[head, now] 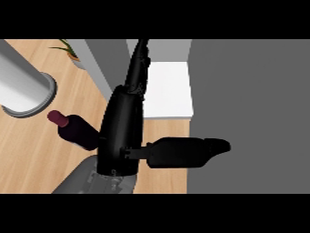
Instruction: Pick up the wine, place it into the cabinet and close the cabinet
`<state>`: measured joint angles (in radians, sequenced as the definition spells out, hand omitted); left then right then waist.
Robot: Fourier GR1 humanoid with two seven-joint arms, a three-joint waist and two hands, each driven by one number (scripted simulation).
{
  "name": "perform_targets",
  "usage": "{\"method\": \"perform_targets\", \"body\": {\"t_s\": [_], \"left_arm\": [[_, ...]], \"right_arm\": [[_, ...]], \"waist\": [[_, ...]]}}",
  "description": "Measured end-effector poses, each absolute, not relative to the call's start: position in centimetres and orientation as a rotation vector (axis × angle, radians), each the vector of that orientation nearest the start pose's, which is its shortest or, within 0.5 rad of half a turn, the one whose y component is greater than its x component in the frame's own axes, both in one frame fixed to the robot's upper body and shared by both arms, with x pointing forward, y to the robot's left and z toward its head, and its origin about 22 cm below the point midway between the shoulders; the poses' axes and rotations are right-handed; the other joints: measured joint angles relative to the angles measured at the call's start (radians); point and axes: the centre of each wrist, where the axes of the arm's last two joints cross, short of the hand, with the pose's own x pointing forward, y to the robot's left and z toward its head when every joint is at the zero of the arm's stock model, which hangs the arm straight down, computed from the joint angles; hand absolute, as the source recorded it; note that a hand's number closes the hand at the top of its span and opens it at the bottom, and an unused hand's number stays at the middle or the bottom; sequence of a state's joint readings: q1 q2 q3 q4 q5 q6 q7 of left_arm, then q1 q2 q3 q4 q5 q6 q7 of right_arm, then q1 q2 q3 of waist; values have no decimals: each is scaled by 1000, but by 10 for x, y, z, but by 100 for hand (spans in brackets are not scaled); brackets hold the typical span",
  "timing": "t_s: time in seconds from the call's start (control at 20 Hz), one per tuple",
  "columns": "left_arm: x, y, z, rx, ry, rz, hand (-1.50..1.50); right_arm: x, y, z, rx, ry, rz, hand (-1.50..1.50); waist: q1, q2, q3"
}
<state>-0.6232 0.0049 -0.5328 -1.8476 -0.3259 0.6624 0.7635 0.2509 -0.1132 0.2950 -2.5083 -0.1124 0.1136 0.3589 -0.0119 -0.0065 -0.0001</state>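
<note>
One wine bottle [73,129], one grey cylinder [13,84], one plant [68,49], one robot hand [127,123].

The wine bottle [73,130] stands on the counter [23,150] at left-centre, neck toward the upper left; behind it, farther left, stands a cylindrical canister [16,84]; a plant [68,49] sits at the far edge; the cabinet [251,113] occupies the right side (its shelf [169,91] showing between); a hand [127,123] overlaps the bottle's right side.
</note>
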Motion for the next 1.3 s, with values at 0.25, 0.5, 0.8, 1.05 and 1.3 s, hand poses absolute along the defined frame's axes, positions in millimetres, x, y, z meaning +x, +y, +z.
{"method": "perform_targets", "body": {"t_s": [0.25,0.5,0.8,1.05,1.3], "left_arm": [[234,47,197,27,-1801,-54,-150],[226,46,203,69,-1822,-47,-150],[218,55,209,105,-1820,-7,-150],[216,72,214,141,-1809,28,-150],[216,91,221,196,-1816,57,-150]], "right_arm": [[123,-204,169,310,-1876,286,-150],[121,-202,169,313,-1861,286,-150],[120,-200,167,322,-1859,282,-150],[120,-198,170,319,-1850,283,-150],[119,-198,170,310,-1853,289,-150]], "waist": [[2,1,0],[1,-1,0],[4,0,0],[5,0,0],[3,0,0]]}}
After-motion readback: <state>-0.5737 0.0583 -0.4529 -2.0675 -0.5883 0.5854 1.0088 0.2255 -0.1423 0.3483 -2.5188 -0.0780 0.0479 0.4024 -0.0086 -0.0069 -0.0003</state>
